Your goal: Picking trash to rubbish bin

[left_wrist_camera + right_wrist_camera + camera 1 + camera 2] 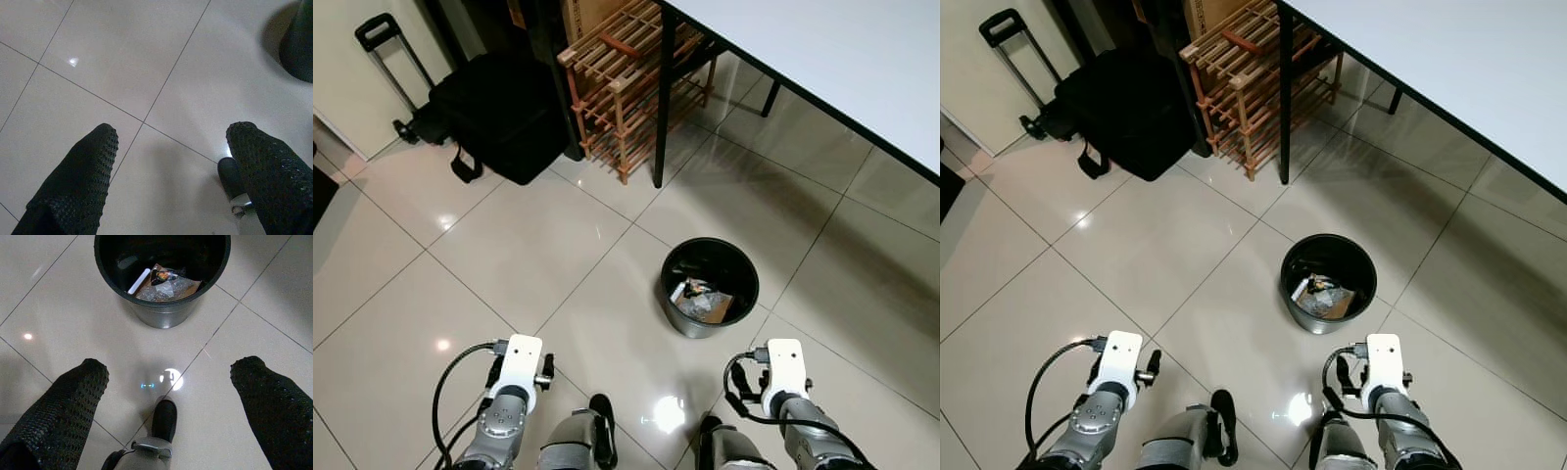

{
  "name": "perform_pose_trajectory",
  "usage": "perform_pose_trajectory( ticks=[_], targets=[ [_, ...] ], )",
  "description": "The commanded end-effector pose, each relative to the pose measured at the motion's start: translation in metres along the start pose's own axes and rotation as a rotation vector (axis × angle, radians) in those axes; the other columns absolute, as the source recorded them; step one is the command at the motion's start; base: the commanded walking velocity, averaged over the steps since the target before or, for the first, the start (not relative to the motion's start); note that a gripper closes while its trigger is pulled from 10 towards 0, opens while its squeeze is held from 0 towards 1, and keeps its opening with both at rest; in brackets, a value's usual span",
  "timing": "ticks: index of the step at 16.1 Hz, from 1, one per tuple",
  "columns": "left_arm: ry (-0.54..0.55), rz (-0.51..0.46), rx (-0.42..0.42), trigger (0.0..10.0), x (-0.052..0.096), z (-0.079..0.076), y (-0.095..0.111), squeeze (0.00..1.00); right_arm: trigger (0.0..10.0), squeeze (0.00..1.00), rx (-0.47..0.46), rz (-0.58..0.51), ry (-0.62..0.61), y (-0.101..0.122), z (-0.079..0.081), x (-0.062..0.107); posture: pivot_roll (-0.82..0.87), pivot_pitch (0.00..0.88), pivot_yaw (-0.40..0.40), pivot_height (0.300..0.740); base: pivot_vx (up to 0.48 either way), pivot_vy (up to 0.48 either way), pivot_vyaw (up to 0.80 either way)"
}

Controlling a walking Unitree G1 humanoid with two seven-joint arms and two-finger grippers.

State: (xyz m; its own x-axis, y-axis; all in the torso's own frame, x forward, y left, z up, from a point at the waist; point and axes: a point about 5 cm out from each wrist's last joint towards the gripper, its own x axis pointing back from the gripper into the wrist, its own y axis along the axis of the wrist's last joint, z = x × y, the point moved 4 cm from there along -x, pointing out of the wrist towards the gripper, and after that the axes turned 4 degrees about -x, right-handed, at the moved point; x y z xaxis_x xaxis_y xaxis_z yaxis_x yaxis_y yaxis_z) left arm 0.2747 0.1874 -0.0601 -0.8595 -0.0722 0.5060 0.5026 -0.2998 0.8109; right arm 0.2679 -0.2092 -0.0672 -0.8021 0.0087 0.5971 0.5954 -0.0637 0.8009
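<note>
A round black rubbish bin [666, 284] stands on the tiled floor just ahead of me, slightly to my right. Inside it lie crumpled wrappers and a brown scrap of trash [703, 300]; the bin [113, 279] and its trash [166, 284] also show in the right wrist view. My left gripper [171, 132] hangs low over bare tiles, open and holding nothing. My right gripper [168, 367] is also open and holding nothing, with the bin a short way beyond its fingertips. Both white wrists [522, 360] [784, 364] sit at the bottom of the head view.
A white table [862, 59] with black legs [663, 98] stands to the right and behind the bin. A wooden rack [626, 78] sits beside the table leg. A black bag [494, 113] with a trolley handle [386, 49] rests by the wall at far left.
</note>
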Motion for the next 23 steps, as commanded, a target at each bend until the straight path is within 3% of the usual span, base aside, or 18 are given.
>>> perform_pose_trajectory(
  ticks=[1,6,23],
  targets=[
    [0.002,0.041,0.001,10.0,0.0051,0.0023,-0.0142,0.00,10.0,0.00,-0.011,0.034,0.000,-0.0109,0.0003,0.0026,0.07,0.289,0.084,0.740,0.000,0.000,0.00],
    [0.000,0.042,0.003,10.0,0.0053,0.0016,-0.0147,0.00,10.0,0.00,-0.019,0.040,0.002,-0.0119,0.0011,0.0027,0.07,0.293,0.085,0.740,0.000,0.000,0.00],
    [-0.010,0.040,-0.008,10.0,0.0049,0.0000,-0.0137,0.00,10.0,0.00,-0.010,0.057,-0.002,-0.0130,0.0011,0.0021,0.07,0.295,0.085,0.740,0.000,0.000,-0.80]
  ],
)
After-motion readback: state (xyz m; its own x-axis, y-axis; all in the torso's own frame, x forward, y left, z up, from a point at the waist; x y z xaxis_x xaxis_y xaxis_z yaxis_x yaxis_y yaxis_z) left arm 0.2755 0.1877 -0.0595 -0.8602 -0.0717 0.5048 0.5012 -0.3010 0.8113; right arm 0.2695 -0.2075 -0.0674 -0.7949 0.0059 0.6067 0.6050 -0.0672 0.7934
